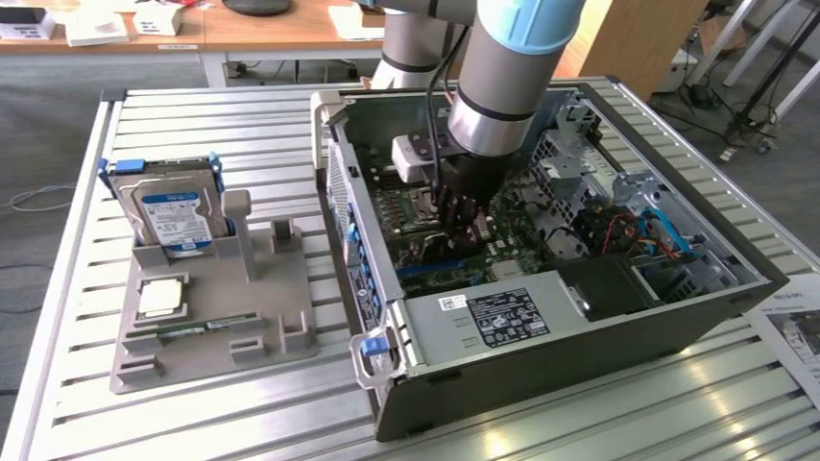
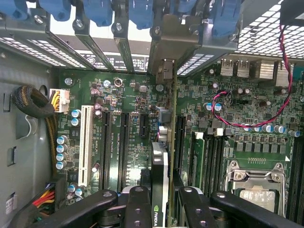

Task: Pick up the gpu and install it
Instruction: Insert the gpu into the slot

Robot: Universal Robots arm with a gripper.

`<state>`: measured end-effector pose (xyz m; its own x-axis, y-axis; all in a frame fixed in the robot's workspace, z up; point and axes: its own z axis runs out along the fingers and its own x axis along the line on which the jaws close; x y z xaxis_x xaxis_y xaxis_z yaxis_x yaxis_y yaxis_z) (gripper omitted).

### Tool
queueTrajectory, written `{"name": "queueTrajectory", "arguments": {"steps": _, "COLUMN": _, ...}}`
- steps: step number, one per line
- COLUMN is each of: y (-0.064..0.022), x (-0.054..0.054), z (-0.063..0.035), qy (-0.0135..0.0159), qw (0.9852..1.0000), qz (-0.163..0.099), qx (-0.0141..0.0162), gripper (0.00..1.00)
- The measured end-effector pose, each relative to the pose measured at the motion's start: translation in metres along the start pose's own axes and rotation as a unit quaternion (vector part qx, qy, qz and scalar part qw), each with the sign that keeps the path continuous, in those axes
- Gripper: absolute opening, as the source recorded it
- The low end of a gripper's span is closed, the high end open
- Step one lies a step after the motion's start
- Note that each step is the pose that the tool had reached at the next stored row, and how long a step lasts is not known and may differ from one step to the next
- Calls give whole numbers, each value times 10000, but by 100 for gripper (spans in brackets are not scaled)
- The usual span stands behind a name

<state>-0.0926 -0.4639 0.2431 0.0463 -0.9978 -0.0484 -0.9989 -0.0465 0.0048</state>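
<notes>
The gpu (image 2: 160, 166), a thin flat dark expansion card w/ a green PCB edge and a silvery metal end bracket (image 2: 164, 71), is seen edge-on in the wrist view. It is stood upright on its long edge over the green motherboard (image 2: 133, 95), inside the open dark-grey computer case (image 1: 577, 336).

It is pinched by the black two-finger gripper (image 2: 159, 202). One of the fingers (image 2: 137, 204) is pressed on each flat face, so the card is held vertical and square to the board (needed for an edge connector to meet a slot). The bracket is lined up w/ a rear opening under the blue plastic retention clips (image 2: 99, 12). The card's body is set along a black slot, apart from the long white slot (image 2: 85, 145). Whether the connector is fully home cannot be told.

In the ext. view the gripper (image 1: 459, 216) is placed low inside the case, approx. mid-board. On the slatted metal table (image 1: 192, 423), well apart from the case, a silver hard drive w/ blue-white label (image 1: 173, 216) is carried upright by a grey moulded parts holder (image 1: 218, 317).
</notes>
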Motion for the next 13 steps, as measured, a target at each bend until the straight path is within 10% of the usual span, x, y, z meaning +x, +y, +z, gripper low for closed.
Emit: {"name": "queueTrajectory", "arguments": {"steps": 13, "y": -16, "x": 1, "z": 0, "qy": 0, "qw": 10000, "qz": 0, "qx": 0, "gripper": 27}}
